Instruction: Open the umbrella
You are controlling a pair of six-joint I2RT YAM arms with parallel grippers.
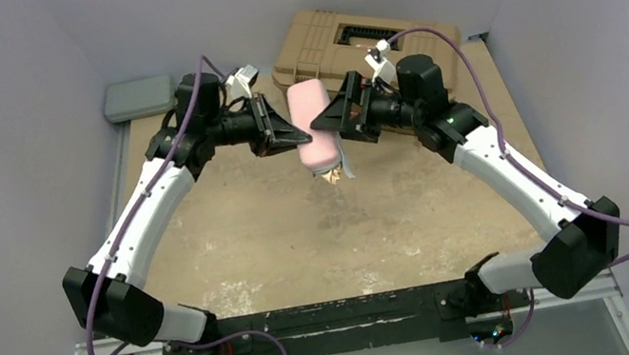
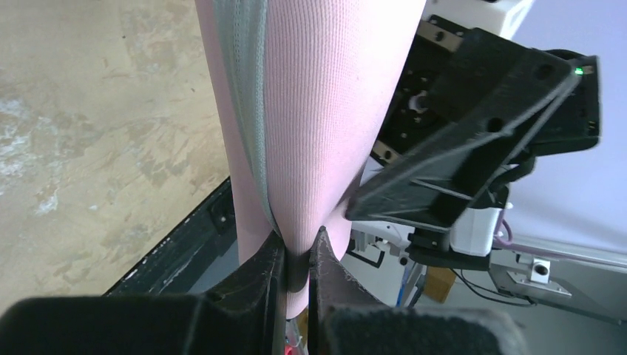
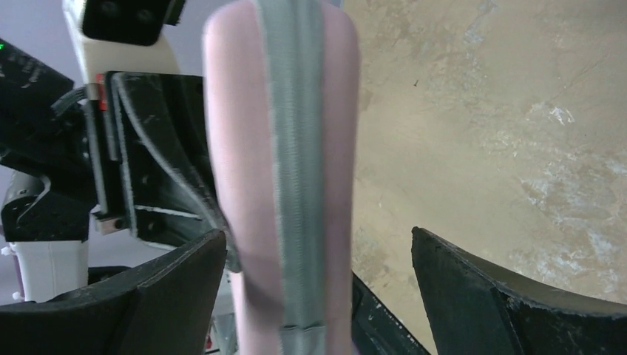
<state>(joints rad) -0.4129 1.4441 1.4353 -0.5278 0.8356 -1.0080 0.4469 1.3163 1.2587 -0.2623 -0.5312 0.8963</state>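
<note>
A pink pouch (image 1: 309,101) with a grey strip (image 3: 296,148) hangs in the air above the middle of the table. The umbrella is almost wholly hidden inside it; only a small tan and cream end (image 1: 337,172) pokes out at the bottom. My left gripper (image 1: 299,134) is shut on the pouch's side, its fabric pinched between the fingertips (image 2: 299,248). From the other side my right gripper (image 1: 321,121) stands open. In the right wrist view the pouch (image 3: 244,148) lies between its wide-apart fingers (image 3: 318,237), close to the left one and well apart from the right one.
A tan hard plastic toolbox (image 1: 365,39) lies at the back of the table, behind the right arm. A grey flat box (image 1: 140,97) sits at the back left corner. The tan worn tabletop (image 1: 320,234) stretches below the pouch towards the arm bases.
</note>
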